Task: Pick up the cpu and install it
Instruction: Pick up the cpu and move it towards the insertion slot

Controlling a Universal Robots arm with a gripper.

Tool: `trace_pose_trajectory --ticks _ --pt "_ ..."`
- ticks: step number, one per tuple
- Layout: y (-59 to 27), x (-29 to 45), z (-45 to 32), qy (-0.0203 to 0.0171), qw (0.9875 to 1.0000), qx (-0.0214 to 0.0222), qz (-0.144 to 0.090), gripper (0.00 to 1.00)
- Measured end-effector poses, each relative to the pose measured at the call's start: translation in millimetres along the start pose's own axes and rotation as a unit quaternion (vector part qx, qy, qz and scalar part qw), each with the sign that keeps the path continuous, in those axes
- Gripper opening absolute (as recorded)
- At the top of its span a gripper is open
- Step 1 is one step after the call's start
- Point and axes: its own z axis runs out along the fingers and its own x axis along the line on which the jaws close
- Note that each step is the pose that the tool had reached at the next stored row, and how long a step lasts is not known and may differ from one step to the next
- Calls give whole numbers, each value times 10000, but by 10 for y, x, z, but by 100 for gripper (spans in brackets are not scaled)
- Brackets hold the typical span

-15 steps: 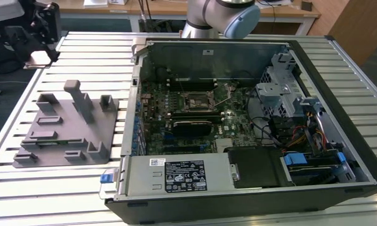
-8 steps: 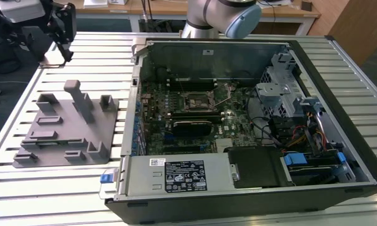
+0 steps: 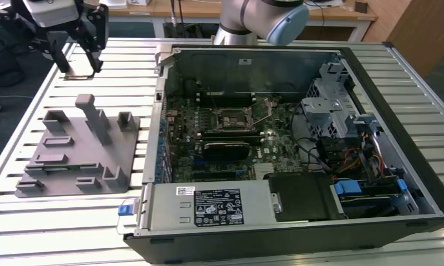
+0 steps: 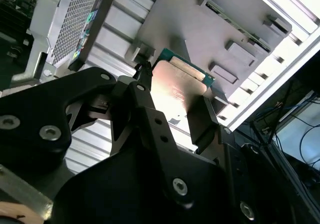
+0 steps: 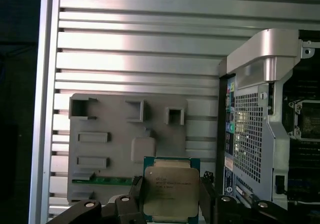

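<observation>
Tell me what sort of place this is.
Likely a robotics lab workbench: an open black desktop computer case lies on a slatted aluminium table beside a grey plastic fixture, with wooden desks behind.

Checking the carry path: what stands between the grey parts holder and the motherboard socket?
In the exterior view: a strip of slatted table, then the computer case's side wall, then motherboard.

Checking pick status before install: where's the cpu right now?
The cpu is gripped between the end effector's fingers in both wrist views, by the grey fixture tray on the exterior view's left, outside the open computer case.
</observation>
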Motion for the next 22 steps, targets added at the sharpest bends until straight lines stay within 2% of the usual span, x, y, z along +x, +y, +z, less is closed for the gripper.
trace_pose_trajectory --ticks 14,22 --pt "-11 -417 3 0 10000 0 0 53" --pt "-18 -679 5 0 10000 0 0 53"
